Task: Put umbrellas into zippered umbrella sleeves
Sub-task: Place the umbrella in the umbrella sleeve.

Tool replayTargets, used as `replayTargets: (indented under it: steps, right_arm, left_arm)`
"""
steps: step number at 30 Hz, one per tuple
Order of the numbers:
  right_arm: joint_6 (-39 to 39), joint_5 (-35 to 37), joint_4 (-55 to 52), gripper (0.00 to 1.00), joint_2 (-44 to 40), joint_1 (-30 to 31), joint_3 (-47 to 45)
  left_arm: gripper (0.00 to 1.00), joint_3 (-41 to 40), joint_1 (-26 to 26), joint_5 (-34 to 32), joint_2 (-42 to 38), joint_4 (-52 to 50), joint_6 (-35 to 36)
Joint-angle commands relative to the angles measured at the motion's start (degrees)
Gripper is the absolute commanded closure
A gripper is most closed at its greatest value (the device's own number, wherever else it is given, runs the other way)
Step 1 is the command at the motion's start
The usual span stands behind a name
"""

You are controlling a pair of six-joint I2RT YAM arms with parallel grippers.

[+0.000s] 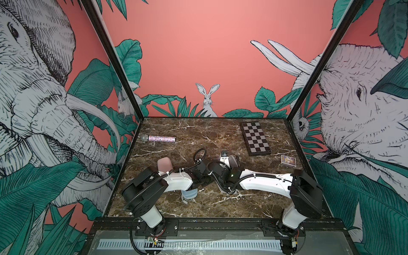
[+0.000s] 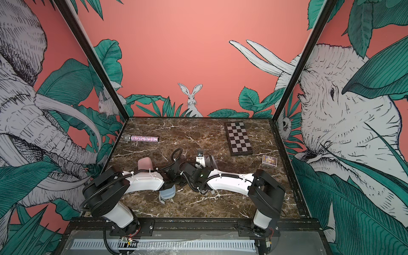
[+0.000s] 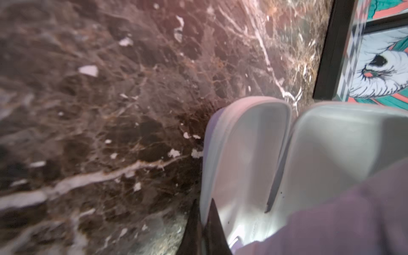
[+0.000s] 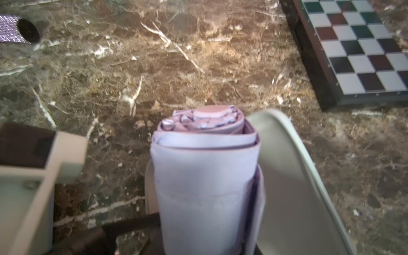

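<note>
A lilac sleeve (image 3: pixel 247 154) lies open on the marble, both pale grey halves facing up. My left gripper (image 3: pixel 204 220) is shut on the rim of one half. A folded lilac umbrella (image 4: pixel 205 176) stands with its lower end in that half, beside the spread second half (image 4: pixel 287 176). My right gripper (image 4: pixel 205 231) is shut on the umbrella, its fingers mostly hidden behind the fabric. In a top view both wrists meet at mid-table over the sleeve (image 1: pixel 234 161). A pink sleeve (image 1: pixel 163 164) shows behind the left arm. A blue one (image 1: pixel 189 194) lies under it, largely hidden.
A glittery microphone (image 1: pixel 159 138) lies at the back left. A checkered board (image 1: pixel 256 138) sits at the back right, with a small card box (image 1: pixel 288 160) in front of it. Black frame posts and printed walls close in three sides of the table.
</note>
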Motion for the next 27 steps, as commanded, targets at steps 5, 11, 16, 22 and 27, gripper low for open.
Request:
replayTargets:
  steps: [5, 11, 16, 22, 27]
  right_arm:
    - [-0.9, -4.8, -6.0, 0.62, -3.5, -3.1, -1.3]
    - [-8.6, -14.1, -6.5, 0.54, -1.2, -5.2, 0.7]
    - [-11.8, -20.2, -4.5, 0.48, 0.1, -5.2, 1.2]
    - [-13.8, -22.0, -7.1, 0.41, -2.8, -7.7, 4.2]
    - [-10.3, -25.7, -9.2, 0.33, -2.7, -14.4, 3.8]
  left_arm:
    - [1.00, -2.6, 0.2, -0.1, -1.9, 5.2, 0.8]
    - [0.88, -4.8, 2.5, 4.1, -2.6, 7.9, 3.5]
    - [0.79, -6.1, 3.1, 6.9, -3.0, 9.9, 5.2]
    - [0.73, -8.5, 5.4, 9.7, -4.8, 11.0, 6.5]
    - [0.72, -9.6, 6.8, 11.3, -7.5, 9.8, 9.1]
